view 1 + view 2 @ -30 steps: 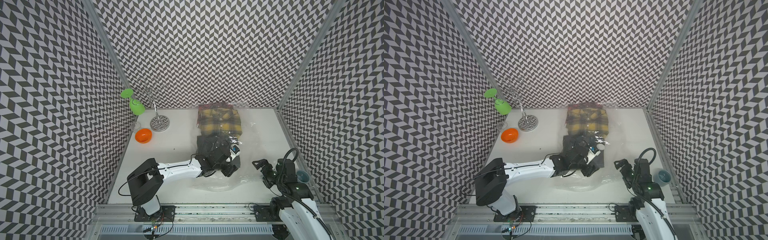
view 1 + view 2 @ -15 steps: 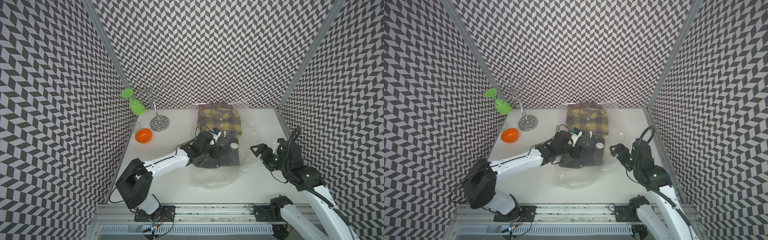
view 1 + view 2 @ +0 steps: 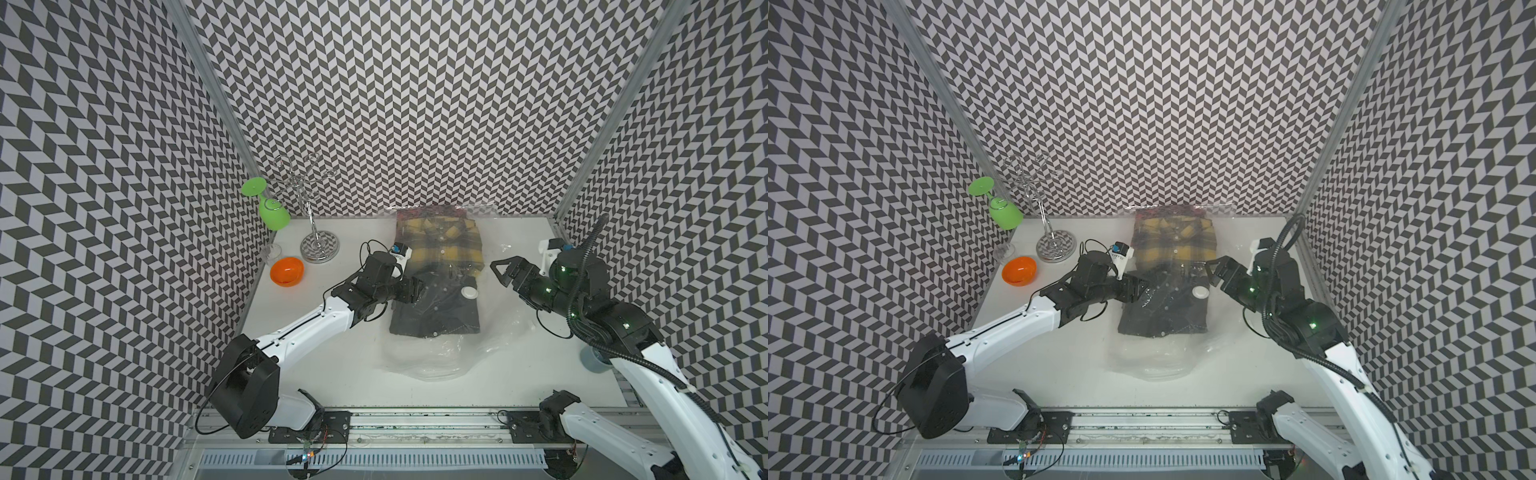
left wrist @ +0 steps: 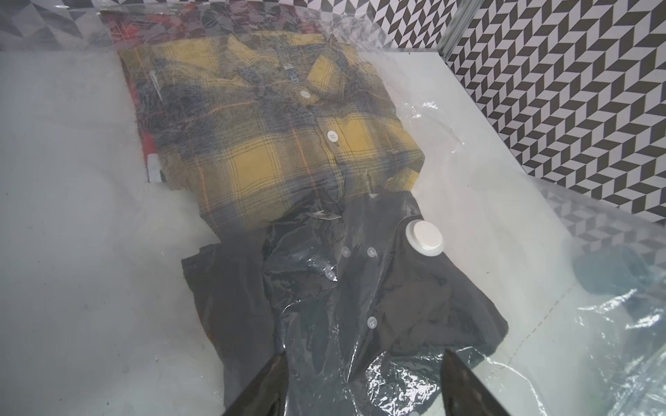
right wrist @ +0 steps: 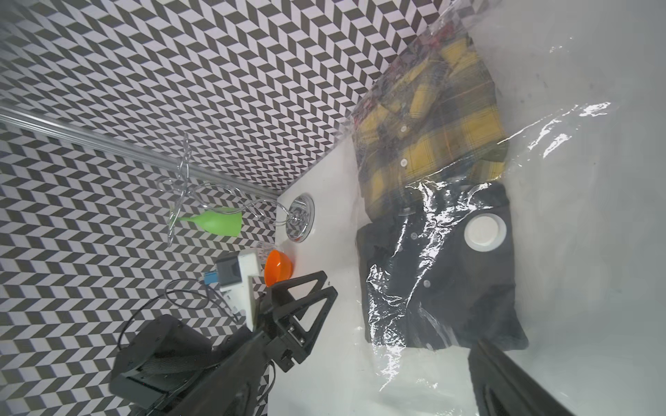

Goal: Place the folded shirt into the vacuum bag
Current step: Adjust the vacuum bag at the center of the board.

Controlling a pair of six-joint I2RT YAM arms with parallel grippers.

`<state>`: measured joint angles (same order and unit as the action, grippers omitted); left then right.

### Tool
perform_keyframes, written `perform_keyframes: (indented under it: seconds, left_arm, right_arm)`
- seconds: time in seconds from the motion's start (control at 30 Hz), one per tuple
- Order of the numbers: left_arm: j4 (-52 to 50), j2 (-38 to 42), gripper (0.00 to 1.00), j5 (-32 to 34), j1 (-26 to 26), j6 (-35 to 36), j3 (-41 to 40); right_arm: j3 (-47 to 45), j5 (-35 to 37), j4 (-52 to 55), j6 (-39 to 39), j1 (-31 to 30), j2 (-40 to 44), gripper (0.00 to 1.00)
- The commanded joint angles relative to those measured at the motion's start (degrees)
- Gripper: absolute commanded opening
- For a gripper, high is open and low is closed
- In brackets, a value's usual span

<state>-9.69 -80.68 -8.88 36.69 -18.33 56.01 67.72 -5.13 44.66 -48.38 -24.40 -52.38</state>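
The vacuum bag [image 3: 428, 361] lies flat and crinkled in the middle of the table, and its white valve cap [image 3: 469, 293] rests over the folded shirt [image 3: 436, 311]. That dark buttoned shirt lies under the plastic, up against a yellow plaid shirt [image 3: 440, 245] deeper in the bag. My left gripper [image 3: 415, 286] is open at the dark shirt's left edge; in the left wrist view, shirt [image 4: 414, 306] and plastic show between its spread fingers. My right gripper [image 3: 498, 272] hovers open just right of the valve cap [image 3: 1200, 292], holding nothing.
A wire glass rack [image 3: 319, 247] with a hanging green wine glass [image 3: 274, 212] stands at the back left, beside a small clear glass [image 3: 272, 251] and an orange bowl [image 3: 286, 271]. A grey-blue cup [image 3: 594, 359] sits by the right wall.
The dark shirt has stayed up against the plaid shirt, and my left gripper has drawn back to its left edge. My right arm has risen and reached toward the bag.
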Motion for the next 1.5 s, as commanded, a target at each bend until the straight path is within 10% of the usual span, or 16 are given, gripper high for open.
perform_keyframes:
  seconds: [0.0, 0.87, 1.1, 1.47]
  left_arm:
    - [-1.2, 1.4, 0.67, -0.9, -0.5, -0.1, -0.2]
    - [4.1, 3.1, 0.65, -7.9, -1.7, -9.0, -17.0]
    - [-3.3, 9.5, 0.65, -3.9, -8.6, -10.2, -17.1]
    - [-7.8, 15.3, 0.59, -20.5, -18.7, -17.5, -26.2]
  right_arm:
    - [2.2, 0.5, -1.9, 2.2, -0.7, -1.3, 0.9]
    - [-41.6, -15.3, -33.9, 1.7, 5.7, -15.3, 0.57]
    - [-37.0, -11.8, -26.3, 8.1, 5.9, -12.0, 0.43]
    - [-25.9, -13.1, -27.2, 9.0, 1.1, -15.4, 0.43]
